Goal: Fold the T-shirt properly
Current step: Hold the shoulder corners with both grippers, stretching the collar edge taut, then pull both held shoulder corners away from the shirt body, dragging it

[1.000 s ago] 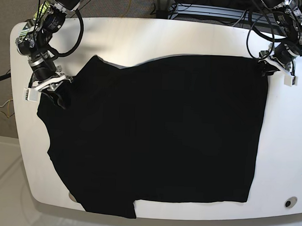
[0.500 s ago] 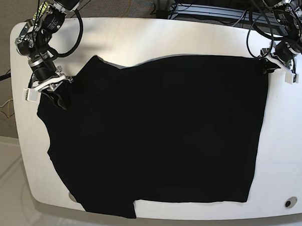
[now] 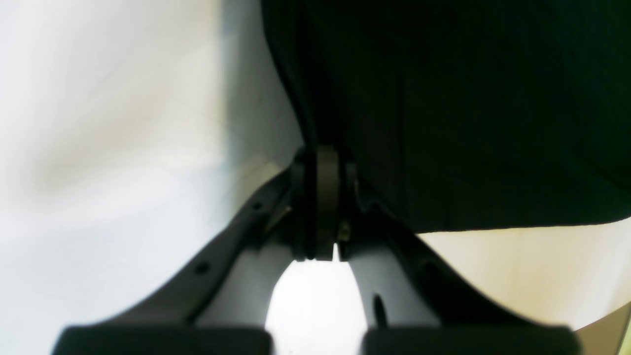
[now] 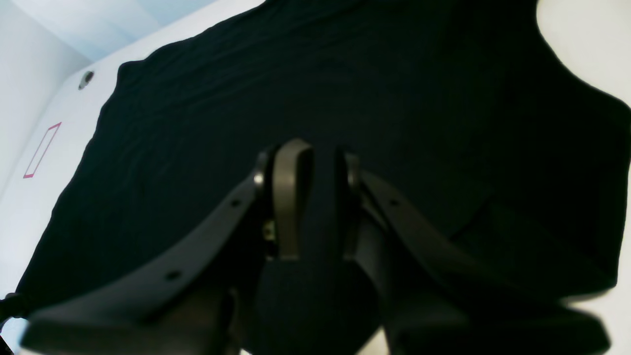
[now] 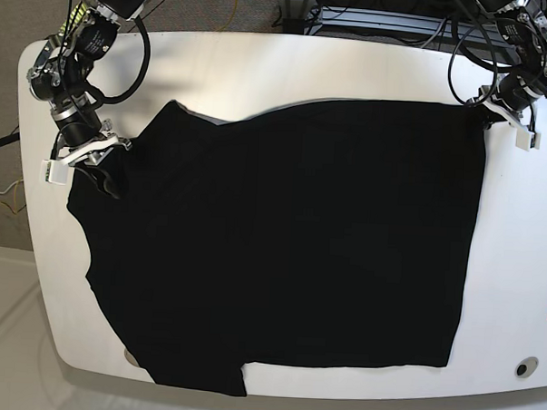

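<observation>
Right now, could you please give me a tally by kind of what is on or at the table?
T-shirt: 1
Pincers: 2, left pincer and right pincer, the left shut on the shirt's edge, the right open over the shirt
Table: 1
Total: 4

T-shirt [image 5: 281,242] | plain black | spread flat, unfolded | covering most of tabletop

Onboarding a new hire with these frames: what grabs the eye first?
The black T-shirt spread flat over most of the white table. Next, the grippers at its two far corners: the left gripper at the base view's upper right and the right gripper at the upper left, the left with jaws closed on the shirt's edge, the right with jaws open over the shirt.
</observation>
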Available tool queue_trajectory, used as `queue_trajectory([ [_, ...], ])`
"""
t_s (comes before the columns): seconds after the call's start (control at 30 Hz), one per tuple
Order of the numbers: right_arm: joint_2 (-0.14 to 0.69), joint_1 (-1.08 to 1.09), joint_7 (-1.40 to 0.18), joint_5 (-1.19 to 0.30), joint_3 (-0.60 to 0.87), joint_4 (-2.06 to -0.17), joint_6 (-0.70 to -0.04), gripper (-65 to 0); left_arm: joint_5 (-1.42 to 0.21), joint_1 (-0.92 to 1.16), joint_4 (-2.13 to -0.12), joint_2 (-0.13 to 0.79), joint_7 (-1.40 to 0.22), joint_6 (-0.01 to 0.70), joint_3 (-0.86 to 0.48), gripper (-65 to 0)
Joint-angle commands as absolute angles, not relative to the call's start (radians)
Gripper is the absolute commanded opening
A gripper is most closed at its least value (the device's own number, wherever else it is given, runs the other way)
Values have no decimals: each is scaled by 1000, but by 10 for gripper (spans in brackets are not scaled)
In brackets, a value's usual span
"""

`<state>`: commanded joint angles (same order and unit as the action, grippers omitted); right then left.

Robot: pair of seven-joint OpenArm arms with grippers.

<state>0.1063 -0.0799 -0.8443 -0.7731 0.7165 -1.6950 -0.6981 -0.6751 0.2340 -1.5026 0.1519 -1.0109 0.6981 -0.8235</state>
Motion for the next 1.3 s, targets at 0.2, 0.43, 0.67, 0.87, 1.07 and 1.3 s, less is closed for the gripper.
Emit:
queue_trajectory([
  [0.2,112,-108,-834,-709,719,-1699,-698,-418,-673,235,-1502,151,-996,694,-820,-409],
  [0.43,137,-147,-780,-566,726,-1696,-698,-297,-661,229,-1499,149,-1048,698,-808,-569],
  [0.67,146,-134,-783,-548,731,-1621,-670,-319,-661,223,-1499,152,-1055,698,-804,-592],
  [0.87,146,-128,-757,-531,745,-1556,-641,-318,-650,220,-1500,157,-1066,698,-802,-619],
  [1.07,111,-149,-733,-539,784,-1537,-657,-317,-645,216,-1498,159,-1067,698,-801,-629],
  [1.3,47,-200,-711,-565,822,-1530,-685,-309,-656,220,-1496,162,-1074,698,-801,-628],
])
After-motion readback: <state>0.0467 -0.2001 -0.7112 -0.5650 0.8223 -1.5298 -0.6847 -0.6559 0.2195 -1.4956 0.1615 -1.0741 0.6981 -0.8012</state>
